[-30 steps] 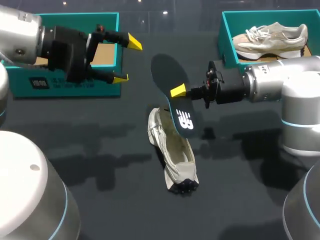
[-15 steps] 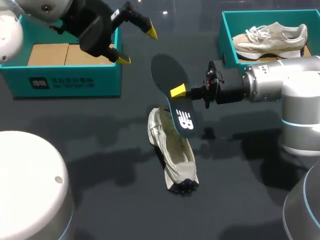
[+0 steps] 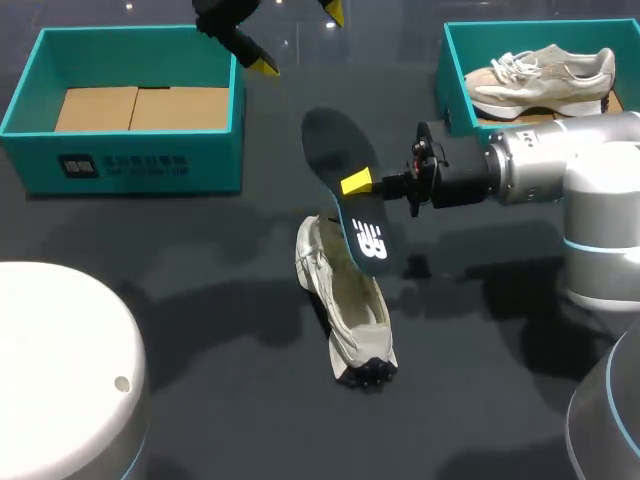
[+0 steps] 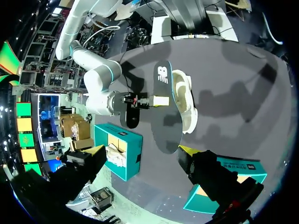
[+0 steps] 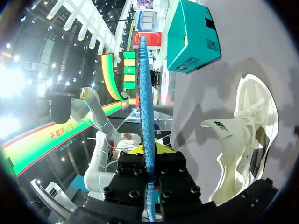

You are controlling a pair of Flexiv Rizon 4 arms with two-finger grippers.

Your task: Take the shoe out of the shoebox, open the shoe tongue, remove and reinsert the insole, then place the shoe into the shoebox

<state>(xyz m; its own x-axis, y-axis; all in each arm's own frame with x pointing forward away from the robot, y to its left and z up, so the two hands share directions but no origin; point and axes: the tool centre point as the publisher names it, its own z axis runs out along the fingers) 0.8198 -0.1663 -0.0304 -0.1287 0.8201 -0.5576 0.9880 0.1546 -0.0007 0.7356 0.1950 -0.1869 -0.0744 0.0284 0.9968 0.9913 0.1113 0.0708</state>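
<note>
My right arm (image 3: 560, 170): silver-grey cylinders, cyan joint rings. Right hand (image 3: 362, 190): black body, round screws, yellow fingertips (image 3: 356, 182). Left hand (image 3: 298, 35): same black and yellow.

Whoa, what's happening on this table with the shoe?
The right tool grips the dark insole, holding it roughly flat over the pale shoe lying on the table. The left tool hangs open, holding nothing, up near the left teal shoebox. A second shoe sits in the right shoebox.

left end effector (image 3: 298, 38) open, right (image 3: 360, 185) clamped
</note>
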